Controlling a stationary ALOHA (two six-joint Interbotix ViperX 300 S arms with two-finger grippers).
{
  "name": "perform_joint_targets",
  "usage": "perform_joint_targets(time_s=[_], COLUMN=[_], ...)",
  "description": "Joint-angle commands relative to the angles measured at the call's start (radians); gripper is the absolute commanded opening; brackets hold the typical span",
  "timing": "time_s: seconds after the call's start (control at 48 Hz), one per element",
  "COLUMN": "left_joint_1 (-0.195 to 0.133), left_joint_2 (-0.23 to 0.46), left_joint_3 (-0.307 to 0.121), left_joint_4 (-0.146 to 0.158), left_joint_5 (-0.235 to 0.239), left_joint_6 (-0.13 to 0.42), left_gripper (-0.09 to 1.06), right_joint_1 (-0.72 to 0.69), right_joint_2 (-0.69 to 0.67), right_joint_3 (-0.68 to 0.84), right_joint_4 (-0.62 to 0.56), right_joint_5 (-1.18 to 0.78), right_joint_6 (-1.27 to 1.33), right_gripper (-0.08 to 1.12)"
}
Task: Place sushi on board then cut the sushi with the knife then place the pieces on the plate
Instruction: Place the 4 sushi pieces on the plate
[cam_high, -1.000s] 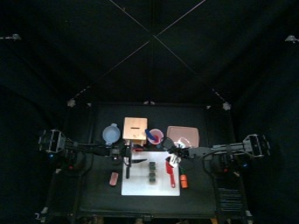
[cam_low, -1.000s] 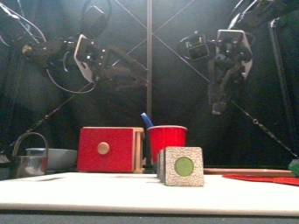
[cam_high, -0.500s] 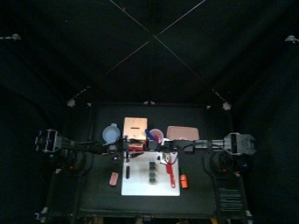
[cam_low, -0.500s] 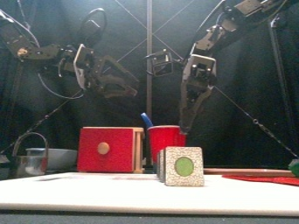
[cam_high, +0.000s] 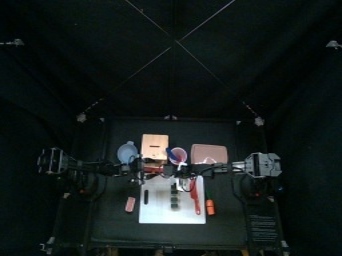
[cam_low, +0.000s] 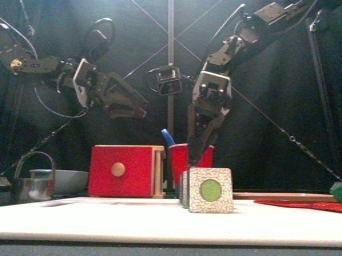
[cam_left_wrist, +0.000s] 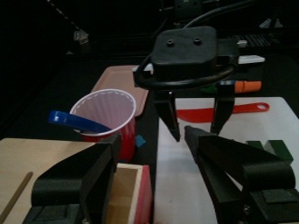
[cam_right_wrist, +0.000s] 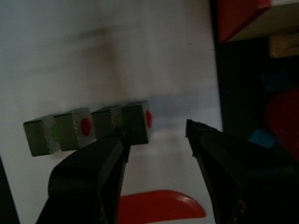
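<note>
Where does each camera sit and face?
Top: high overhead, looking down on white board; both arms show.
Front: table's front edge, level at sushi roll; left gripper, right gripper overhead.
Left wrist: faces red cup; own jaws, right gripper.
Right wrist: looks down on sushi roll; own jaws.
Shared: both wrist views show white board.

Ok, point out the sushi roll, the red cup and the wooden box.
sushi roll (cam_low: 210, 189): front view, on its green-centred end face.
red cup (cam_low: 185, 166): front view, on its side wall.
wooden box (cam_low: 134, 178): front view, on its red drawer front.
</note>
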Motion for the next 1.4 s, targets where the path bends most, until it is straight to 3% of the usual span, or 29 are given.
perform_joint_targets(time_s=[0.021, 1.042, 1.312, 1.396], left_joint_1=[0.005, -0.006, -0.006, -0.006], left_joint_2=[-0.014, -0.014, -0.014, -0.014], left_joint_3=[-0.011, 0.002, 0.005, 0.005], left_joint_4=[0.000, 0.000, 0.000, -0.002], left_joint_5=[-0.011, -0.011, -0.011, -0.011], left_joint_6=[0.002, -0.003, -0.002, -0.002], left_gripper=[0.93, 0.93, 0.93, 0.93], right_joint_1=[0.005, -0.012, -0.020, -0.028], right_joint_2=[-0.005, 0.032, 0.029, 0.009], right_joint_3=[-0.023, -0.025, -0.021, -0.012], right_joint_4=[0.003, 0.008, 0.003, 0.002], right_joint_5=[-0.017, -0.029, -0.029, -0.017], right_joint_6=[0.003, 0.011, 0.020, 0.041], right_gripper=[0.87, 0.84, 0.58, 0.57])
